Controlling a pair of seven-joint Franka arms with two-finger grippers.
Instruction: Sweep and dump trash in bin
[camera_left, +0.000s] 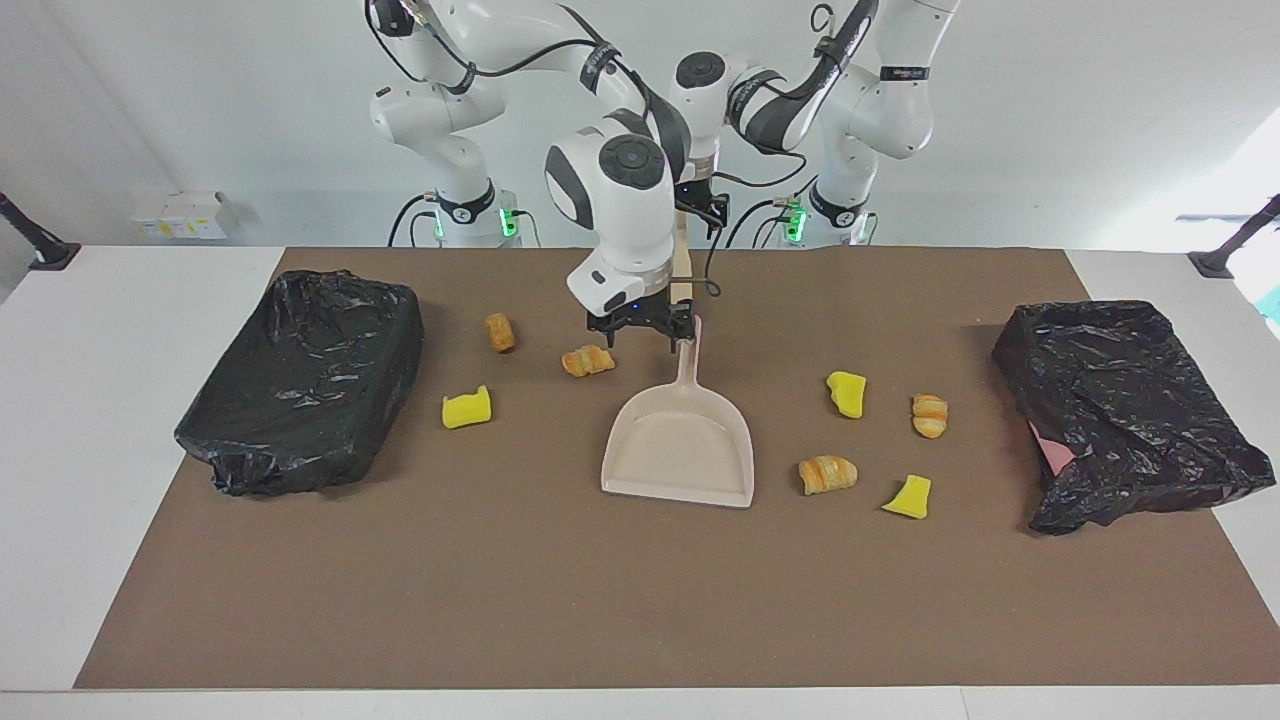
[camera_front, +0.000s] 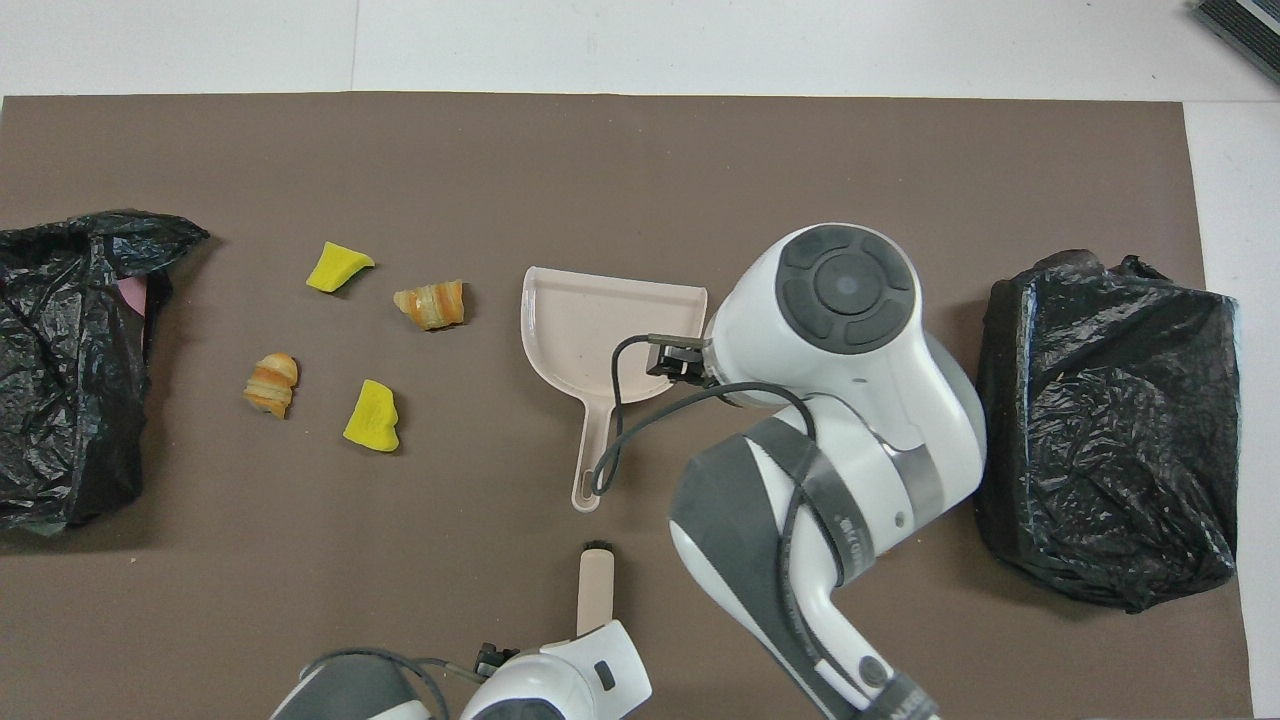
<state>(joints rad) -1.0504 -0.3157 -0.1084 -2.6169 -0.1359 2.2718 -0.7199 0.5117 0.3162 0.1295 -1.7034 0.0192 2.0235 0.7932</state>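
Seven pieces of trash lie on the brown mat: yellow chunks (camera_left: 467, 408) (camera_left: 847, 393) (camera_left: 908, 497) and striped rolls (camera_left: 499, 332) (camera_left: 587, 360) (camera_left: 930, 415) (camera_left: 827, 473). The beige dustpan (camera_left: 680, 440) lies flat in the middle, its handle toward the robots. My right gripper (camera_left: 640, 335) hangs open well above the mat, over the edge of the dustpan's scoop. The beige brush (camera_front: 597, 590) stands nearer to the robots than the dustpan, and the right arm mostly hides it in the facing view. My left gripper (camera_left: 702, 208) is open at the top of the brush handle.
Two bins lined with black bags stand on the mat, one (camera_left: 305, 380) toward the right arm's end and one (camera_left: 1120, 410) toward the left arm's end. In the overhead view the right arm covers the trash between the dustpan and the first of these bins (camera_front: 1100, 420).
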